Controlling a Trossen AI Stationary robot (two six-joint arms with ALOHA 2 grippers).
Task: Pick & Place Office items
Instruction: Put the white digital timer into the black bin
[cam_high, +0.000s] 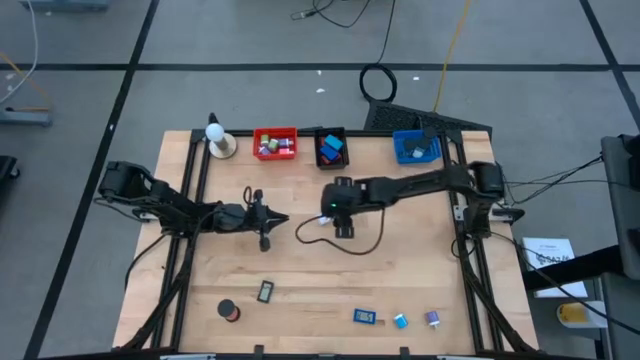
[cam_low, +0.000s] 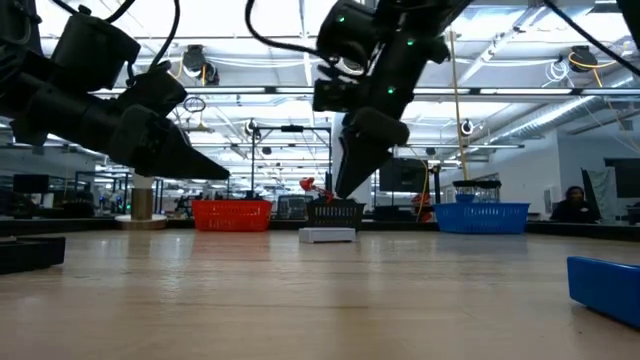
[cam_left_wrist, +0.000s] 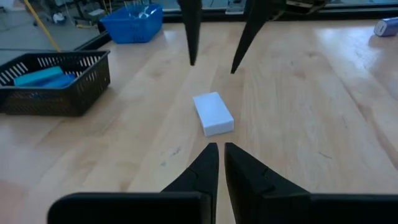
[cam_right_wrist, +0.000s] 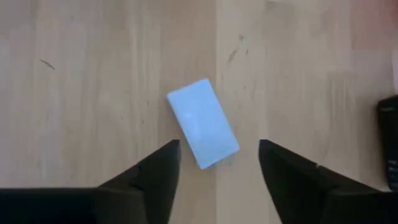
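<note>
Pale block (cam_right_wrist: 203, 122) is lying flat on the wood, askew, between and just ahead of the right fingers (cam_right_wrist: 155, 171), apart from both, and just beyond the left fingertips (cam_left_wrist: 214, 152). Remaining small pieces (cam_high: 366, 317) are lying well apart from either gripper.

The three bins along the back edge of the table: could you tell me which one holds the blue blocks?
The black bin, the middle one, holds blue blocks. The red bin beside it holds mixed small pieces, and the blue bin stands apart toward the right arm's side.

high: straight down | low: tabletop level | wrists: both close on block (cam_right_wrist: 203, 122)
</note>
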